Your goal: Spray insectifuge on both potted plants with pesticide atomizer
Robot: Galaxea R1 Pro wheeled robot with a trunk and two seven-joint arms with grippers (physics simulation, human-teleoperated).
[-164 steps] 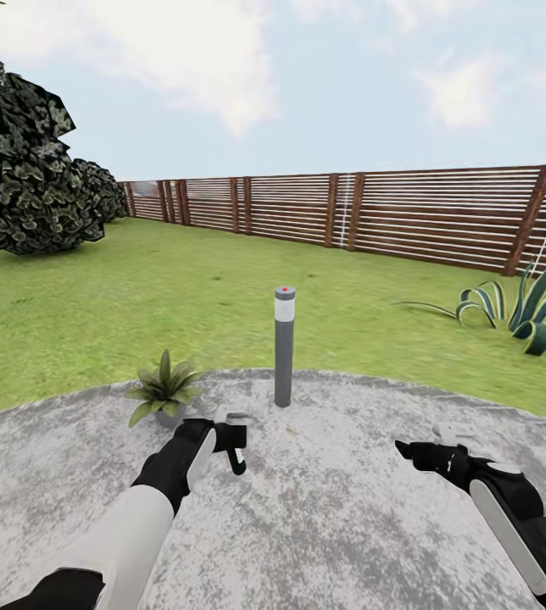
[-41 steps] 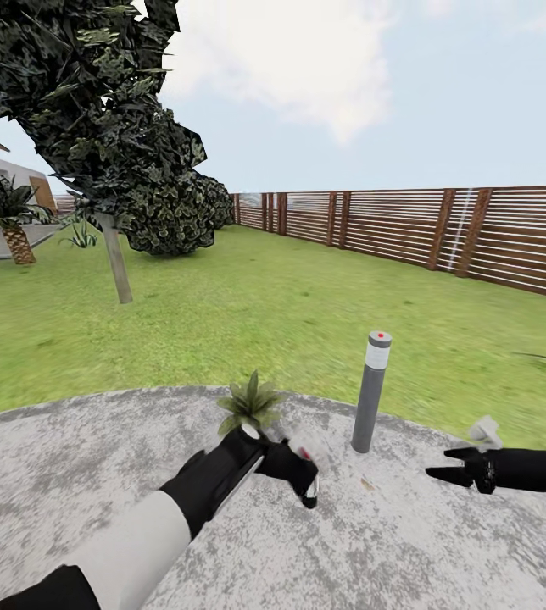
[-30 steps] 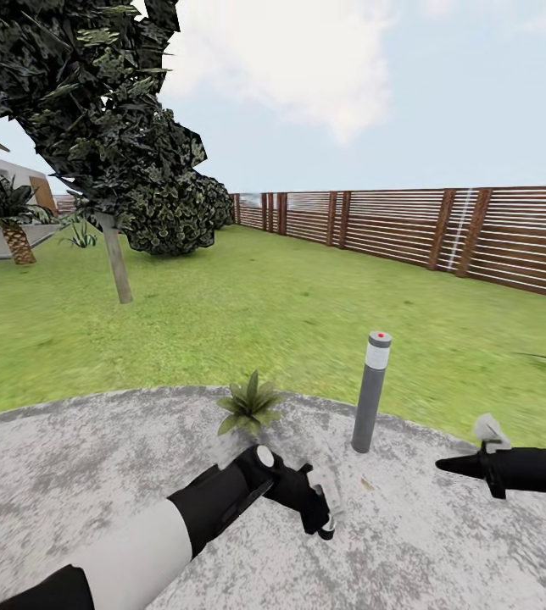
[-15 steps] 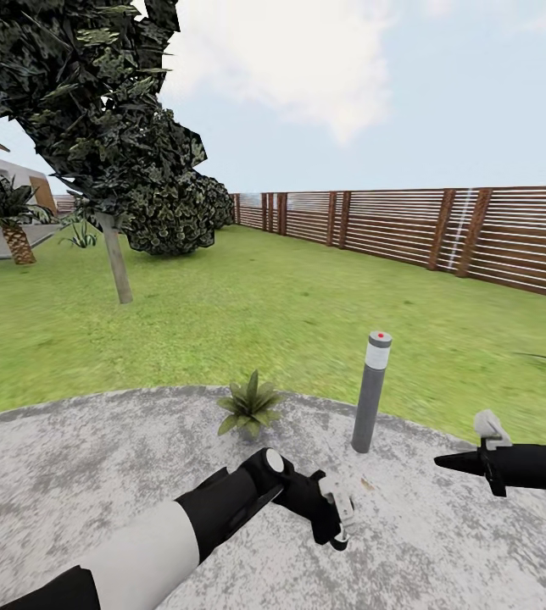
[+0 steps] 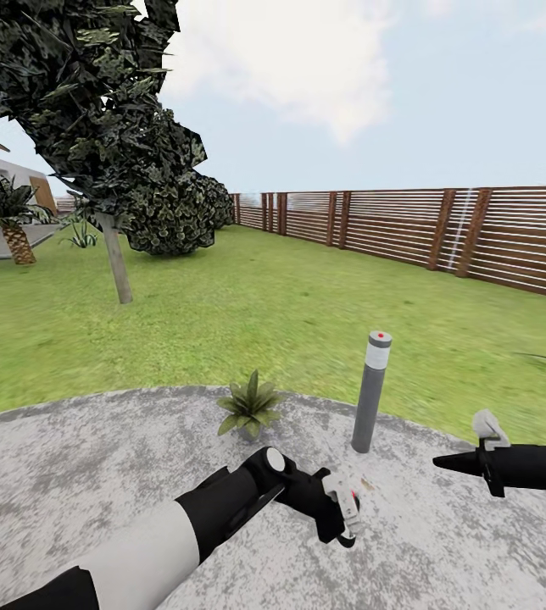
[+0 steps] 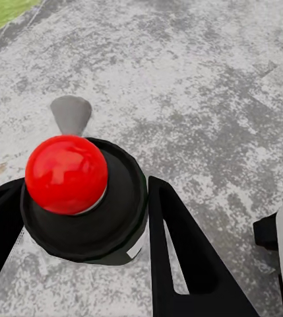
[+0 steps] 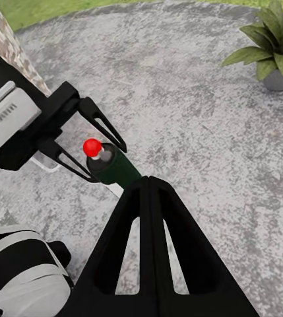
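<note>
The left claw was clamped around the dark green red-capped bottle; the right claw was held closed, fingertips together.

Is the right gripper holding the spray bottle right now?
No, the left gripper holds the bottle; the right gripper is shut, empty.

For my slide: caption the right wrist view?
Left gripper holding the red-capped atomizer over the patio, potted plant nearby.

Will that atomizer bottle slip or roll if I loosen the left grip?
Probably. The pesticide atomizer looks smooth and round, so it may slide between the left gripper fingers. It seems rigid, not squashy. Dropped on the paved patio, the cylinder would likely roll.
</note>
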